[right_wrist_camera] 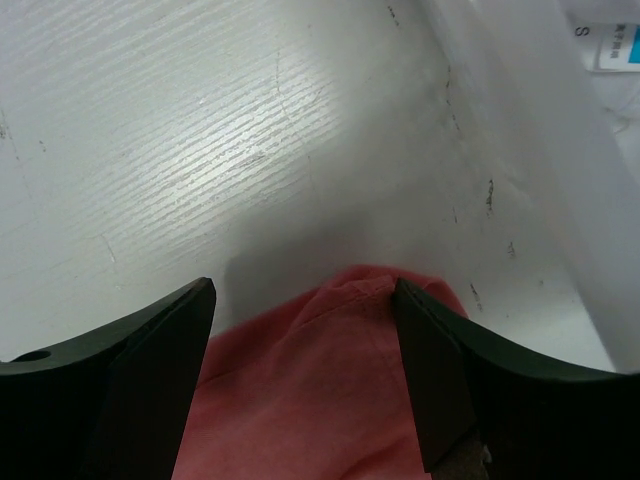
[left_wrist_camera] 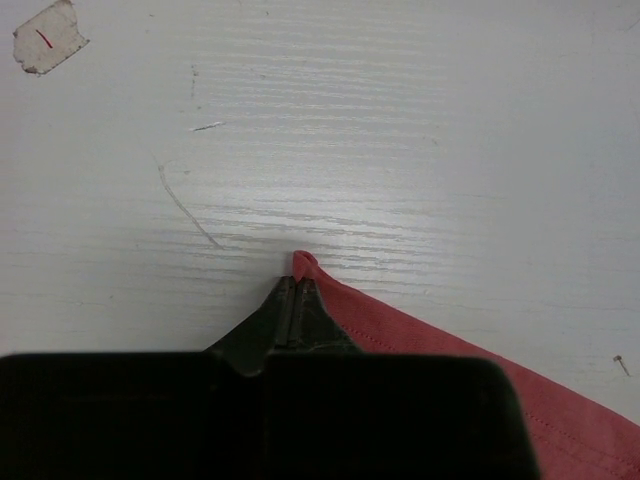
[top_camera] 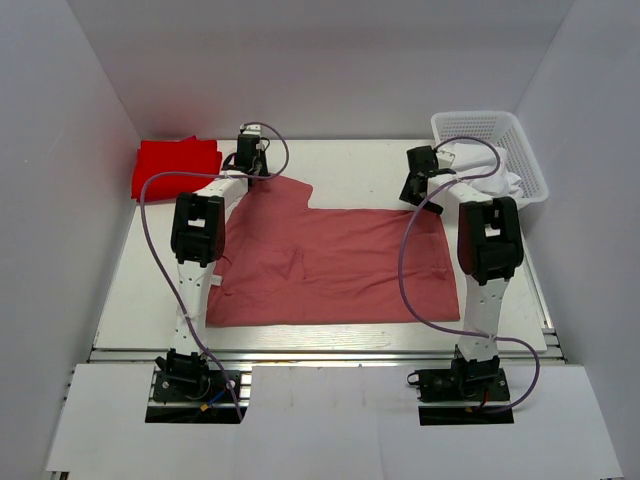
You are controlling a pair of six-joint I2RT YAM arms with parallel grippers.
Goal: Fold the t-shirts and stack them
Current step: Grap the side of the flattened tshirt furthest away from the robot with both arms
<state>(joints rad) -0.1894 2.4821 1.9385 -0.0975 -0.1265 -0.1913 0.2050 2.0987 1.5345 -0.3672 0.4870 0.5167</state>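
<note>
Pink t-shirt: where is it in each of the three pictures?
Top external: the pink t-shirt lies spread across the middle of the table.
Left wrist: bottom right; its corner is pinched in the shut jaws of the left gripper.
Right wrist: bottom centre, a bunched corner between the open jaws of the right gripper.
Shared landmark: the white table top, under the shirt in all three.

You have the spread t-shirt (top_camera: 340, 265) lying flat on the middle of the table (top_camera: 350, 160), the folded t-shirt (top_camera: 175, 167) behind it at the far left, and the basket (top_camera: 480, 125) at the far right.
</note>
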